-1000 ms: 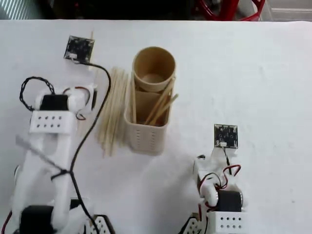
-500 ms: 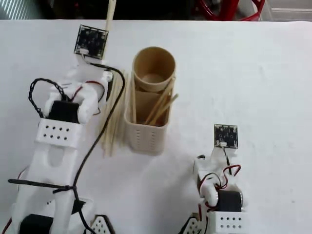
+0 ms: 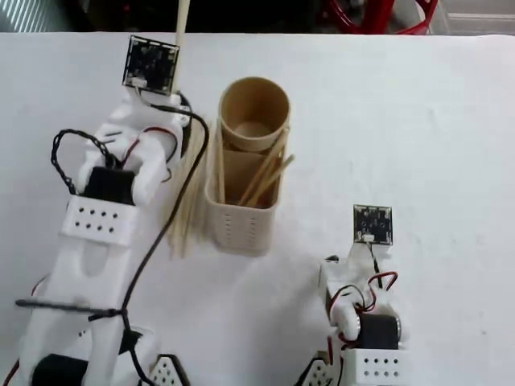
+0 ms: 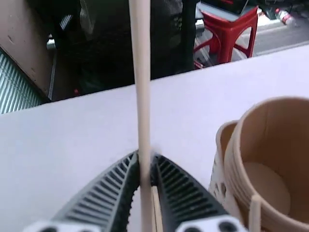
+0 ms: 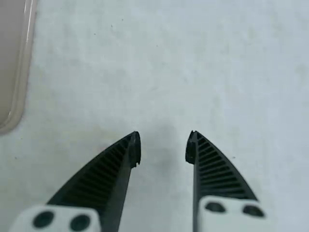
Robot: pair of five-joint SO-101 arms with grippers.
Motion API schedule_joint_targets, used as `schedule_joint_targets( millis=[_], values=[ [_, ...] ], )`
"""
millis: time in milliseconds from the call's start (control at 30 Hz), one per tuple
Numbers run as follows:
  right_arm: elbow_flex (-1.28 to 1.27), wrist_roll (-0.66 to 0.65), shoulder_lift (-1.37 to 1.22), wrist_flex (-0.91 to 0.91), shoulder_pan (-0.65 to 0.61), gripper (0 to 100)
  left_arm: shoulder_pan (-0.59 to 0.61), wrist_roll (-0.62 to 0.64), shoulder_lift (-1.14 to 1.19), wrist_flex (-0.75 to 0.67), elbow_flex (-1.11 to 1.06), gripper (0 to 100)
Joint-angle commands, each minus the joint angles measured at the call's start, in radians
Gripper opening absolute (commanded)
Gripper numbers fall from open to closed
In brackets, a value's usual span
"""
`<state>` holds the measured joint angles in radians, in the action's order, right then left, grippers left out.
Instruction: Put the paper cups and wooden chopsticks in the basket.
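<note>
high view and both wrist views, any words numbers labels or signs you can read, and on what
No text can be read in any view.
The basket, paper cup, loose chopsticks and the chopstick in the left gripper carry no print.
The camera boards on the wrists: marks too small to read.

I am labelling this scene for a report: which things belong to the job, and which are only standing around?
Belong to the job: basket; paper cup in it; chopsticks leaning in the basket; chopstick pile on the table beside it; one chopstick gripped in the left tool.

Only standing around: red stool behind the table; right tool, open over bare table.
</note>
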<state>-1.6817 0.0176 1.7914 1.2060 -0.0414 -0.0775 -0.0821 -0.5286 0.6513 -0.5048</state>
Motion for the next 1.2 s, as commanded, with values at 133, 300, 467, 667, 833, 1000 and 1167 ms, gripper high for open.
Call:
schedule_joint_targets(
  millis=[133, 300, 467, 667, 833, 1000, 1167],
  values=[
    [-0.009, -0.008, 0.008, 0.007, -0.002, 15.9, -0.088, 0.046, -0.165, -0.028, 0.061, 2],
    [-0.009, -0.008, 0.007, 0.007, -0.002, 15.9, -0.134, 0.046, -0.203, -0.034, 0.069, 2],
    [-0.009, -0.008, 0.007, 0.007, -0.001, 15.9, -0.223, 0.052, -0.203, -0.035, 0.094, 2],
    [-0.009, -0.008, 0.007, 0.007, -0.001, 15.9, -0.357, 0.044, -0.205, -0.023, 0.163, 2],
    [-0.009, -0.008, 0.007, 0.007, -0.002, 15.9, -0.392, 0.044, -0.199, -0.009, 0.160, 2],
    [-0.009, -0.008, 0.007, 0.007, -0.002, 15.9, -0.389, 0.044, -0.205, -0.006, 0.157, 2],
    [-0.009, -0.008, 0.007, 0.007, -0.002, 15.9, -0.387, 0.044, -0.205, 0.018, 0.157, 2]
  ],
)
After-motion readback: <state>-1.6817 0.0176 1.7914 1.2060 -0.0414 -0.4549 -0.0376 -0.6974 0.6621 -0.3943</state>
